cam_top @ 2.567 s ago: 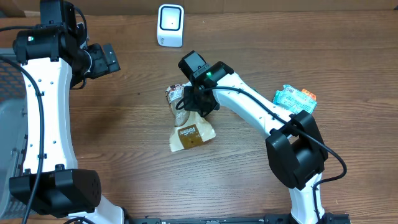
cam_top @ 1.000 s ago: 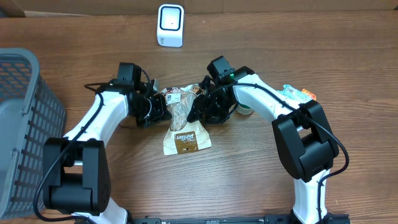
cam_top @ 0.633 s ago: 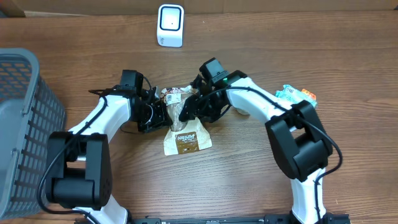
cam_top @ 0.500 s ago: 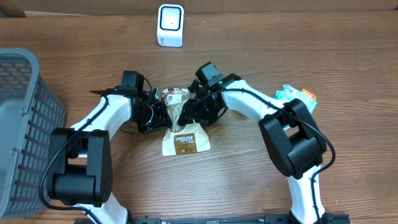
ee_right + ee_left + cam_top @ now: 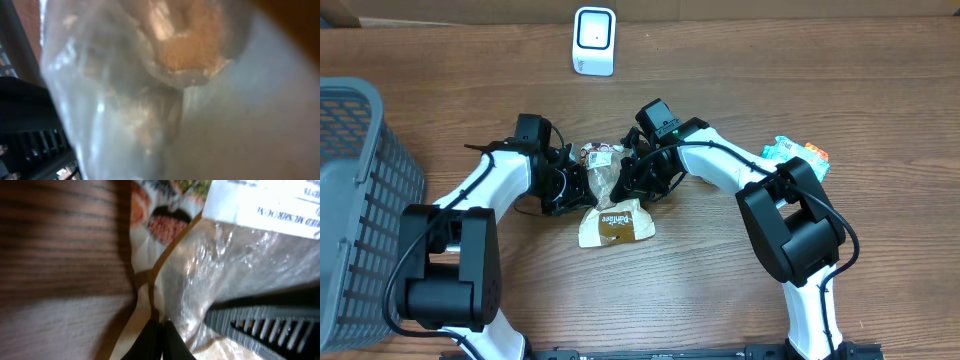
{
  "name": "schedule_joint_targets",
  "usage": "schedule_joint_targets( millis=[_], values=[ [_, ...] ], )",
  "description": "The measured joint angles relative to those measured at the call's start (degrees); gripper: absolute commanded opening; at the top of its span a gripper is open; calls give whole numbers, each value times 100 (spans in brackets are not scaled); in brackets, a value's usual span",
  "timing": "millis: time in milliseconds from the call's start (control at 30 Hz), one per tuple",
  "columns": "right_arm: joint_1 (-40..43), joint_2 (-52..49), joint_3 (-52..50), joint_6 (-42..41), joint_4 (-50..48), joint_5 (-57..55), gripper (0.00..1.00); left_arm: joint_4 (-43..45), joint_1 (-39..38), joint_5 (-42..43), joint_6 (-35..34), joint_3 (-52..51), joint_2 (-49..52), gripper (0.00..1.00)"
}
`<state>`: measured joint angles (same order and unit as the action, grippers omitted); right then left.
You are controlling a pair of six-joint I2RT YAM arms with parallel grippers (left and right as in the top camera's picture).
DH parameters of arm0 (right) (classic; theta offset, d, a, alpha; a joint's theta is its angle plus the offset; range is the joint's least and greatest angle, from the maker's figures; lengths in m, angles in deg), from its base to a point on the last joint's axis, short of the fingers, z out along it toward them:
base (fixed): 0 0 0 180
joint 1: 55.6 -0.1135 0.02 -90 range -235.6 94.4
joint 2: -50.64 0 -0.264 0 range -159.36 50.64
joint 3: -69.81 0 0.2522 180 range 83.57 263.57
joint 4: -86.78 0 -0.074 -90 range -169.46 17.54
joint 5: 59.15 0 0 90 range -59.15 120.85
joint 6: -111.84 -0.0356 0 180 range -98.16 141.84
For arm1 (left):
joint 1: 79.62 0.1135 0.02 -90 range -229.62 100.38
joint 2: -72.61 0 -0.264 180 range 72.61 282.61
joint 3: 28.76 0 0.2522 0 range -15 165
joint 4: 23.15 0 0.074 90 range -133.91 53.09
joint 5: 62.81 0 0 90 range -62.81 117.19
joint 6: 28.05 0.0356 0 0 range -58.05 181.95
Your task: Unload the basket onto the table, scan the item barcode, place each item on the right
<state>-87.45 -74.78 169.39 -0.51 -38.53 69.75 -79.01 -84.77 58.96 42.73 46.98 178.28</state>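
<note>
Clear-and-brown bag (image 5: pixel 612 212) lies mid-worktop (image 5: pixel 700 300), well in front of the scanner (image 5: pixel 594 40) at the far edge. Left gripper (image 5: pixel 582 186) is clamped on the bag's left edge. Right gripper (image 5: pixel 623 180) is clenched on its right side. Basket (image 5: pixel 350 180) stands at the left edge.
</note>
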Motion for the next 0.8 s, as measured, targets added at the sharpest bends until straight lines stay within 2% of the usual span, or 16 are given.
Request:
schedule_joint_targets(
  millis=[133, 267, 433, 500, 700, 733, 767, 800],
  values=[
    [74, 22, 0, 214, 44, 144, 4, -664, 236, 24, 221, 562, -7, 4],
    [179, 282, -13, 629, 234, 114, 4, -1519, 664, 20, 728, 1403, -90, 4],
    [232, 1185, -35, 1307, 492, 63, 4, -2271, 1169, -46, 1397, 2188, -223, 4],
    [229, 1694, -35, 1565, 531, 70, 4, -2385, 1338, -212, 1556, 2315, -258, 8],
    [229, 3084, -35, 2157, 566, 76, 4, -2459, 1727, -911, 1788, 2367, -258, 29],
    [229, 3233, -35, 2225, 570, 76, 4, -2459, 1777, -1008, 1805, 2367, -258, 34],
    [229, 3344, -35, 2271, 577, 76, 4, -2459, 1825, -1091, 1829, 2367, -258, 46],
    [229, 3475, -35, 2319, 579, 76, 4, -2459, 1880, -1158, 1832, 2367, -258, 52]
  ],
)
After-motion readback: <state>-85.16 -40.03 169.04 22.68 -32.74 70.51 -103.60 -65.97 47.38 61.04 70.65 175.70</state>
